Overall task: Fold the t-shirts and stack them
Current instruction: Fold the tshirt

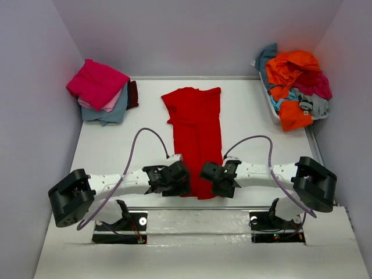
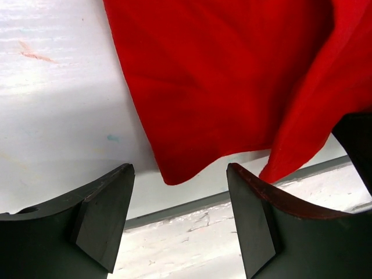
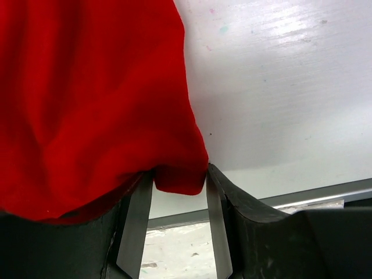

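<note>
Table: white, holding all work items.

Red t-shirt: lies at centre table, folded lengthwise into a long narrow strip running from the far side to the near edge, its hem end between the two grippers. It is thin, limp cloth, judged light and without stiffness. It will sag and drag wherever it is unsupported, and a layered edge may slip apart if only one ply is caught. The best hold is judged to be both near corners of the hem, all layers pinched together, so the strip lifts level for the crosswise fold.

Folded stack: far left corner, magenta on top, pink, grey-blue and maroon below.

Bin: far right, heaped with unfolded t-shirts.

Right gripper: at the strip's near right corner. The wrist view shows a bunched fold of hem lying between both fingers and touching each. Judged not yet gripping.

Left gripper: at the near left corner, jaws wide apart. The hem hangs just ahead of its fingertips, unpinched.
</note>
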### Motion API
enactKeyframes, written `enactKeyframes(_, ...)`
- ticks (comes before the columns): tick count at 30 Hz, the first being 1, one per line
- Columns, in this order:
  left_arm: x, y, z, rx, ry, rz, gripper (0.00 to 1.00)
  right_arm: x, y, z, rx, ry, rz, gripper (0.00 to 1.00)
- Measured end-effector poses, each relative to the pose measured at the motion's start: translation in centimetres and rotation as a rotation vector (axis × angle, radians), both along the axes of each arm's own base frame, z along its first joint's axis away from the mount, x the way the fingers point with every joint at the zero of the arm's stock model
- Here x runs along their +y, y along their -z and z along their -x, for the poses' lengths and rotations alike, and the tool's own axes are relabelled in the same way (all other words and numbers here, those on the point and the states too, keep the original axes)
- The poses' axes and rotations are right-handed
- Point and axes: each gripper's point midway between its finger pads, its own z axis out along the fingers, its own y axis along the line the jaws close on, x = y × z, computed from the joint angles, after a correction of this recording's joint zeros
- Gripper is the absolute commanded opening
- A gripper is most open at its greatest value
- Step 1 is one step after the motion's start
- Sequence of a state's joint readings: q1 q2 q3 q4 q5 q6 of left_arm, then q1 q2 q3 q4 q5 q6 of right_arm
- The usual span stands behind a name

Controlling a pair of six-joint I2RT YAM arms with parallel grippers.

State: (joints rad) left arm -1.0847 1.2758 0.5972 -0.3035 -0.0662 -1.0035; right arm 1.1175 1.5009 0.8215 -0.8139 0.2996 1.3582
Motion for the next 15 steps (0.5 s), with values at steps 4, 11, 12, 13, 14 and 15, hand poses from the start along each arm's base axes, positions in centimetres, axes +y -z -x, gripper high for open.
enactKeyframes(4, -0.1, 0.0, 0.4, -0.001, -0.010, 0.000, 0.77, -0.2, -0.2, -0.4, -0.023, 0.002, 0.004, 0.48)
enactKeyframes(11, -0.3, 0.0, 0.8, -0.006, -0.022, -0.001, 0.77, -1.4, -1.3, -0.9, -0.064, 0.012, 0.028, 0.51)
enactKeyframes(12, -0.3, 0.0, 0.8, -0.006, -0.023, -0.002, 0.78, -1.5, -1.6, -0.9, -0.070, 0.013, 0.023, 0.51)
enactKeyframes(13, -0.3, 0.0, 0.9, -0.007, -0.022, -0.002, 0.77, -1.5, -1.9, -0.9, -0.075, 0.013, 0.018, 0.51)
enactKeyframes(14, -0.4, 0.0, 0.9, -0.007, -0.022, -0.002, 0.77, -1.6, -2.2, -0.9, -0.081, 0.014, 0.011, 0.51)
enactKeyframes(15, -0.4, 0.0, 0.9, -0.007, -0.022, -0.001, 0.77, -1.6, -2.6, -1.0, -0.087, 0.014, 0.003, 0.51)
